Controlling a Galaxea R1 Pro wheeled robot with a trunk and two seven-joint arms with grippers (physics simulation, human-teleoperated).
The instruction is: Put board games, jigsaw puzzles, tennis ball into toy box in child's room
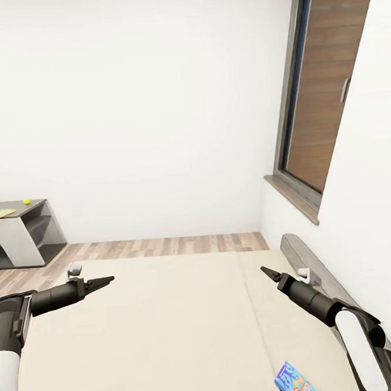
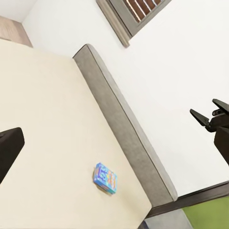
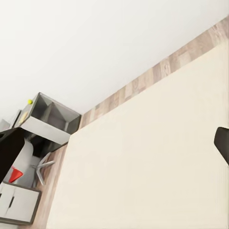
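Observation:
The small blue board game (image 1: pixel 295 381) (image 2: pixel 105 177) lies flat on the cream bed (image 1: pixel 159 328), near the grey headboard (image 1: pixel 319 275). My left gripper (image 1: pixel 110 279) hovers open over the bed's left part, empty. The right gripper (image 1: pixel 264 270) (image 2: pixel 206 114) hovers open above the seam side, well beyond the blue box, also empty. At the far left, the table's dark grey section (image 1: pixel 23 232) (image 3: pixel 52 119) carries the tennis ball (image 1: pixel 26 202) (image 3: pixel 30 101) and a thin flat yellow square (image 1: pixel 3 213), probably a jigsaw puzzle. The toy box is out of view.
A wood-plank floor strip (image 1: pixel 164 245) runs between the bed and the white far wall. A window with a brown shutter (image 1: pixel 327 79) is set in the right wall above the headboard. A red-and-white chair (image 3: pixel 16 174) and white drawers (image 3: pixel 14 205) stand by the table.

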